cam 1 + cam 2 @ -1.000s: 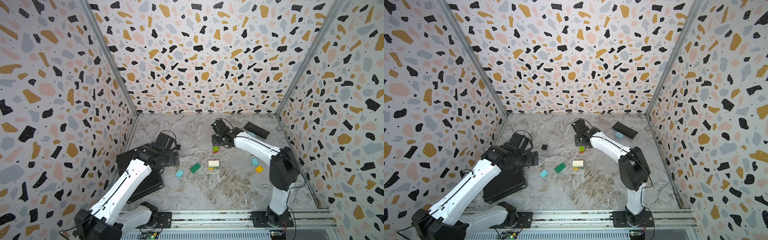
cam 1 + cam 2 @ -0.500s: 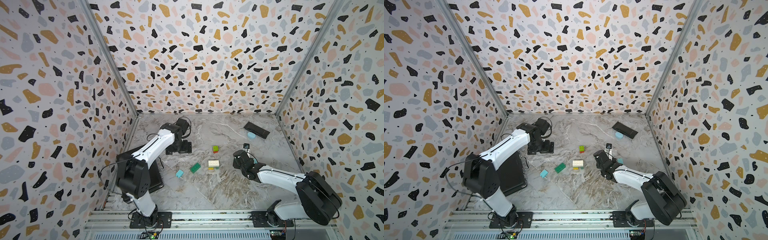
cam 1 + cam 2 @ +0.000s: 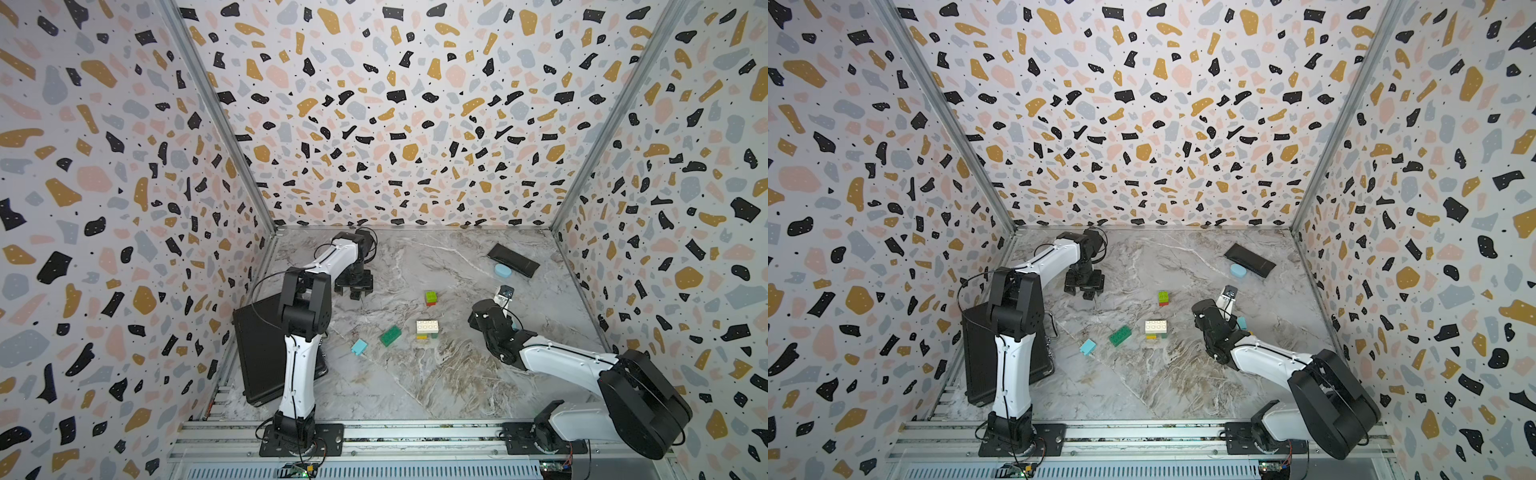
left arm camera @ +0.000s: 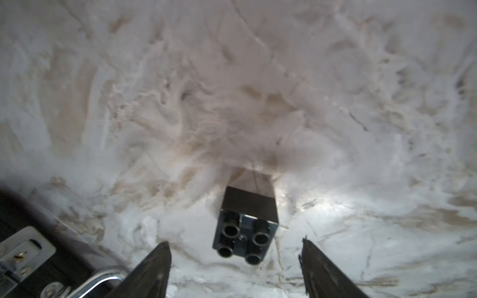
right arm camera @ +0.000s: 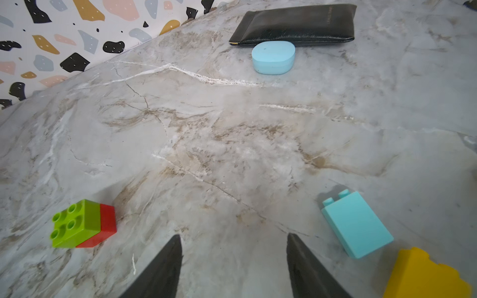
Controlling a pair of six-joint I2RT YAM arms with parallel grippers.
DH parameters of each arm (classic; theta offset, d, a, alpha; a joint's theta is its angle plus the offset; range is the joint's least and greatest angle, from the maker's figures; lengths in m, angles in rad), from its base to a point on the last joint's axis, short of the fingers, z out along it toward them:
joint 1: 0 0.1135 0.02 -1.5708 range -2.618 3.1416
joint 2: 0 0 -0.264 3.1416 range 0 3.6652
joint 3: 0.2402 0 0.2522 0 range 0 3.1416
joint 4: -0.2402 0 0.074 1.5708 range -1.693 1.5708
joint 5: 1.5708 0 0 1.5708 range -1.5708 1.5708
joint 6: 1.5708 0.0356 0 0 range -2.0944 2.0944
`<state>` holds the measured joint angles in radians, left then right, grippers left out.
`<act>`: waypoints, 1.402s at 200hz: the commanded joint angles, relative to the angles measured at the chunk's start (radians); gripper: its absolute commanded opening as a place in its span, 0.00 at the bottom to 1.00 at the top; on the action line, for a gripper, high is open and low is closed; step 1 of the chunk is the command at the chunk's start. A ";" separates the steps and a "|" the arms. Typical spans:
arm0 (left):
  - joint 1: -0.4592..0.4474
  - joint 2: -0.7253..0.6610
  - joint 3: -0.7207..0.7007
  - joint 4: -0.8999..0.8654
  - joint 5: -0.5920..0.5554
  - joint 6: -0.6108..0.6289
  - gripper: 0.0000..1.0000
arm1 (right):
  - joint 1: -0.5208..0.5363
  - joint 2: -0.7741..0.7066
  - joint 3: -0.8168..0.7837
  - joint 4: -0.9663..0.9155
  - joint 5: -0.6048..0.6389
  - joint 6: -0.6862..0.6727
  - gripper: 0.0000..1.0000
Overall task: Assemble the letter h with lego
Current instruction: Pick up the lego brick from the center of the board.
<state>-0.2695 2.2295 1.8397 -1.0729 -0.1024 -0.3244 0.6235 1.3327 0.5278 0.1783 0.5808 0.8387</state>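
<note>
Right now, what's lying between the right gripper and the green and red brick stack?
Nothing. In the right wrist view, only bare table separates the right gripper from the green and red brick stack.

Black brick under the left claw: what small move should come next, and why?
Probably close the left gripper on the black brick: in the left wrist view its jaws stand open with the brick between them, untouched, a gap on each side.
</note>
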 commanded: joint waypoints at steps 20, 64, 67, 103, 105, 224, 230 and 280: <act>0.000 -0.005 0.007 0.006 0.071 0.053 0.64 | -0.012 0.024 0.018 0.009 -0.044 0.037 0.66; 0.006 0.006 -0.005 0.022 0.095 0.052 0.60 | -0.025 0.033 0.023 0.005 -0.064 0.043 0.66; 0.006 0.008 -0.005 0.022 0.096 0.052 0.60 | -0.025 0.033 0.023 0.004 -0.065 0.042 0.65; 0.012 0.024 -0.003 0.022 0.100 0.048 0.50 | -0.033 0.039 0.027 0.001 -0.070 0.041 0.66; 0.013 0.025 -0.003 0.023 0.100 0.047 0.50 | -0.033 0.039 0.028 0.001 -0.071 0.040 0.66; 0.026 0.067 0.013 0.013 0.106 0.037 0.48 | -0.042 0.060 0.046 -0.011 -0.109 0.038 0.65; 0.027 0.066 0.012 0.016 0.110 0.036 0.47 | -0.042 0.060 0.047 -0.011 -0.111 0.037 0.65; 0.028 0.062 0.022 0.013 0.126 0.034 0.27 | -0.044 0.068 0.052 -0.012 -0.120 0.034 0.65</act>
<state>-0.2459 2.2822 1.8458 -1.0458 0.0109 -0.2867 0.5835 1.3975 0.5453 0.1867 0.4614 0.8726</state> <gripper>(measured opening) 0.303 0.649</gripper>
